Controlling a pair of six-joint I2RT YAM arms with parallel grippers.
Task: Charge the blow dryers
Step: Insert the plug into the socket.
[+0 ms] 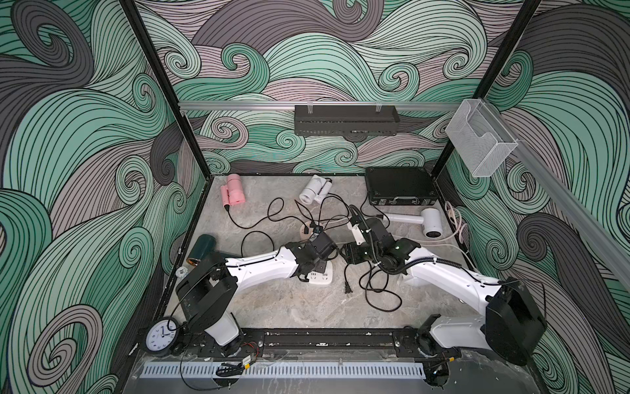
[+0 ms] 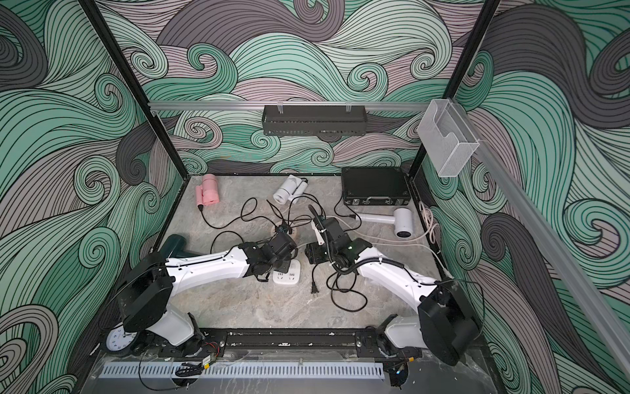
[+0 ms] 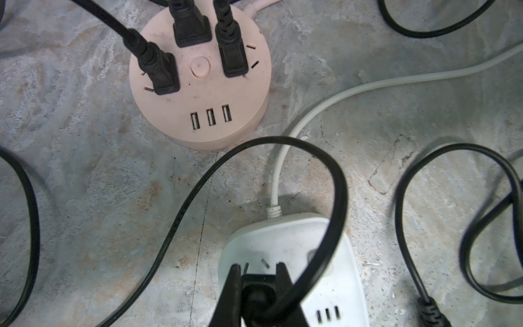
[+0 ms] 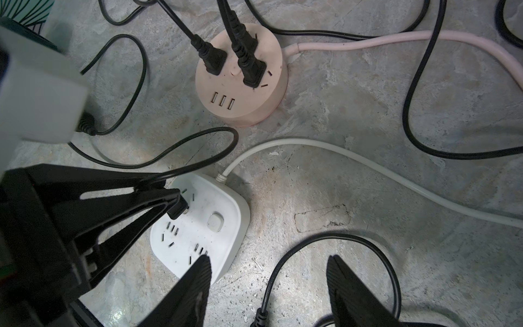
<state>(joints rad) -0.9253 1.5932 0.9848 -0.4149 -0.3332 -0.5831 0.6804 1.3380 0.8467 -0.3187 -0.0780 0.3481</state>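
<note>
Blow dryer plug, clamped by left gripper

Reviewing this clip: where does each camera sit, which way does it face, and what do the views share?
Both top views: high at the front, looking down at the table; left arm and right arm show.
Left wrist: on the left arm, looking down at the square white hub; left gripper shut on a black plug.
Right wrist: faces the same hub; open right gripper shows, plus the left gripper.
Shared: both wrist views show the round peach hub.
</note>
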